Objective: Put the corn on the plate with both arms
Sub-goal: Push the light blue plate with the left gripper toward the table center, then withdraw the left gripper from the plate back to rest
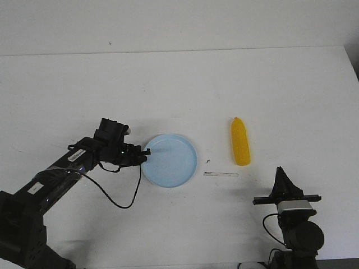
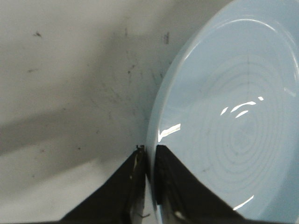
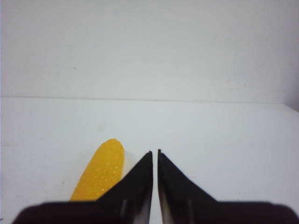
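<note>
Corn: the corn (image 1: 240, 142) lies flat on the white table (image 1: 224, 84), right of centre, its blunt tip pointing to the far side and its wider end near; it is well apart from the plate and touched by nothing. In the right wrist view the corn (image 3: 100, 171) shows its kernel texture just beside the black fingertips.

Plate: the plate (image 1: 169, 161), pale blue and round, sits left of the corn near the table's centre. Its bare inside shows faint concentric rings in the left wrist view (image 2: 233, 116).

Left gripper: the left gripper (image 1: 145, 153) is at the plate's left rim. In the left wrist view its fingers (image 2: 175, 182) stand narrow with the rim between them, pinching the plate's edge.

Right gripper: the right gripper (image 1: 282, 178) stands at the near right, short of the corn and clear of it. Its fingers (image 3: 145, 179) are nearly together with only a thin slit, holding nothing.

Strip: a thin pale strip (image 1: 221, 174) lies on the table between the plate and the right gripper, near the corn's wide end.

Writing: white labels on the left arm (image 1: 56, 174) are too small to read.
</note>
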### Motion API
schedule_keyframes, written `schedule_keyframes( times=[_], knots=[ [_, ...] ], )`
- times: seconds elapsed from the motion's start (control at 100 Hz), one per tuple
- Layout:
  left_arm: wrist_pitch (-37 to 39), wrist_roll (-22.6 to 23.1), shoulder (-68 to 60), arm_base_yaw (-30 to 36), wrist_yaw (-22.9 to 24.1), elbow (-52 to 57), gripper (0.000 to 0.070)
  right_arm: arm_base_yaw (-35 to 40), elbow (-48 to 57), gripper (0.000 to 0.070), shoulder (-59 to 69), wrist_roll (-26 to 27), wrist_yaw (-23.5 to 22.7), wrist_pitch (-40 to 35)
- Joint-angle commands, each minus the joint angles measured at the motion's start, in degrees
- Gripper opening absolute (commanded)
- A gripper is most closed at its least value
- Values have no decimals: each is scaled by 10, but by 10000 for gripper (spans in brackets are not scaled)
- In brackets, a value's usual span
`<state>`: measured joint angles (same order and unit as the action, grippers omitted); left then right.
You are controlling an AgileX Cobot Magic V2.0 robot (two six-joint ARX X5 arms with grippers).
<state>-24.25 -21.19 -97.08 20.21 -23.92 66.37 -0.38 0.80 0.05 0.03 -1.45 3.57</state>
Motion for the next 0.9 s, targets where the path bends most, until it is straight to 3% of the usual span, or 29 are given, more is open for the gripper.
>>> schedule_keyframes(
  times=[0.0, 0.12, 0.22, 0.34, 0.57, 0.68, 0.89],
  knots=[
    [3, -5, -10, 1, 11, 7, 6, 0, -1, 15, 0, 6, 0, 6],
    [3, -2, -10, 1, 34, 7, 132, 0, -1, 15, 0, 6, 0, 6],
    [0, -2, -6, -2, 34, 7, 172, 0, -1, 15, 0, 6, 0, 6],
    [2, 9, 17, -9, 34, 7, 173, 0, -1, 15, 0, 6, 0, 6],
    [6, 24, 103, -39, 36, 6, 145, 0, -1, 15, 0, 6, 0, 6],
    [24, 82, 140, -57, 67, 6, 0, 0, -1, 15, 0, 6, 0, 6],
    [108, 172, 193, -82, 159, -3, 0, 0, -1, 15, 0, 6, 0, 6]
  ],
)
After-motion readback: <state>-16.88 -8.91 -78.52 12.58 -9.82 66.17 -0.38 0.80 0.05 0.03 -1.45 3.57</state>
